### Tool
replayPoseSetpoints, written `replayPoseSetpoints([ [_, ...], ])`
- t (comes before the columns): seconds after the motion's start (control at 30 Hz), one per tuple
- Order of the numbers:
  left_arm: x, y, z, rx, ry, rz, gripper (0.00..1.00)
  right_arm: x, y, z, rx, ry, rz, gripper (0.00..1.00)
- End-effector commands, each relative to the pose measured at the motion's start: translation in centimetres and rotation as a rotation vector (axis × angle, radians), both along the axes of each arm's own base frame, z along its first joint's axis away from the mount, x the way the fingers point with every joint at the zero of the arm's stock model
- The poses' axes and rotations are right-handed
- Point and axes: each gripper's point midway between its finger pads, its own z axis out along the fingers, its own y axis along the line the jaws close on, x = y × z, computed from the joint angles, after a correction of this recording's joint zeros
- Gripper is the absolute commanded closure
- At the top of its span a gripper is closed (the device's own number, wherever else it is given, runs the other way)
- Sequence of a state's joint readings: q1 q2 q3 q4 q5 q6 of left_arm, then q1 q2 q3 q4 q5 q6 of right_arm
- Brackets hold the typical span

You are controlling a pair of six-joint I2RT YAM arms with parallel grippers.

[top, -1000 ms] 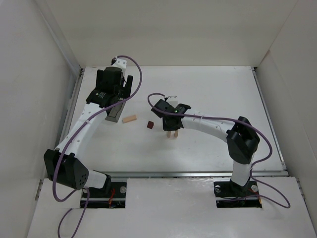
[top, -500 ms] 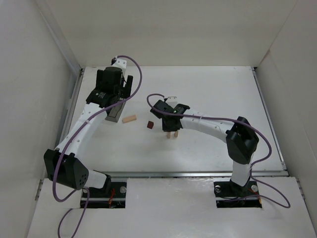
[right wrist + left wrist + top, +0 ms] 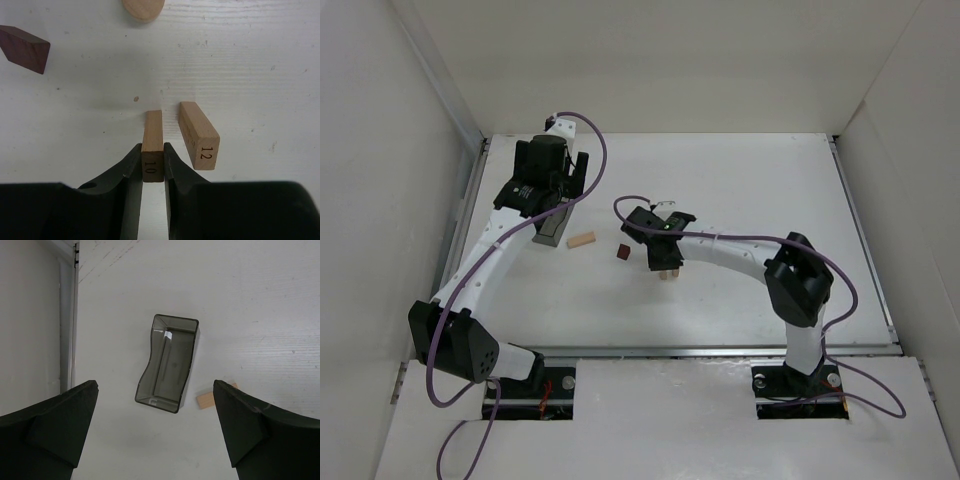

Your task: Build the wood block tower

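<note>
Far left on the white table (image 3: 740, 180), the left gripper (image 3: 155, 388) hangs over the grey tray (image 3: 172, 322), its two dark, wedge-shaped fingers (image 3: 60, 415) spread wide with nothing between them. The wrist camera shows what the overhead cannot: the tray is smoky, translucent plastic, a rectangle with one long wall kinked inward, lying at a slant. Just beside the tray, to its right, lies the plank (image 3: 581, 240), pale smooth wood, flat on the table. The left wrist view catches only a corner of it past the right-hand finger, while the right wrist view shows a separate round block at the top edge. Next along, a little apart, sits the cube (image 3: 622, 253), dark red-brown and sharp-edged, alone on the table. Then comes the right gripper (image 3: 665, 262), low at mid-table. From above, only a sliver of pale wood shows under it, but its own camera tells the rest. The black fingers are pinched onto block 10 (image 3: 152, 132), a slim pale upright with fine grain and its number stamped on the end face. Block 12 (image 3: 197, 132) stands just beside it across a narrow gap, thicker and turned slightly askew, touched by neither finger. Plank and cube rest on neither upright.
</note>
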State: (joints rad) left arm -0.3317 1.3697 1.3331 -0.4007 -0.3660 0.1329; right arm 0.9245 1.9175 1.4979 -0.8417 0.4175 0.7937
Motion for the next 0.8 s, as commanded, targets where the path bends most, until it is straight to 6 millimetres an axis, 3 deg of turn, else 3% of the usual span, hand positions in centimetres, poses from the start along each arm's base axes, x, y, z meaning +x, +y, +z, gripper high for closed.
replayPoseSetpoints([
  [0.0,0.0,0.0,0.7,-0.018,-0.028,0.002,0.00,0.1,0.8,0.9,0.011,-0.010,0.006,0.75],
  [0.1,-0.1,0.1,0.3,-0.015,-0.019,0.002,0.00,0.4,0.9,1.2,0.012,-0.025,0.002,0.87],
  [0.27,-0.1,0.1,0.3,-0.015,-0.019,0.002,0.00,0.6,1.0,1.6,0.014,-0.037,-0.001,0.99],
  [0.4,-0.1,0.1,0.3,-0.015,-0.019,0.002,0.00,1.2,1.8,2.3,0.041,-0.053,-0.009,1.00],
  [0.77,-0.1,0.1,0.3,-0.015,-0.019,0.002,0.00,1.3,0.8,1.5,0.031,-0.028,-0.042,1.00],
])
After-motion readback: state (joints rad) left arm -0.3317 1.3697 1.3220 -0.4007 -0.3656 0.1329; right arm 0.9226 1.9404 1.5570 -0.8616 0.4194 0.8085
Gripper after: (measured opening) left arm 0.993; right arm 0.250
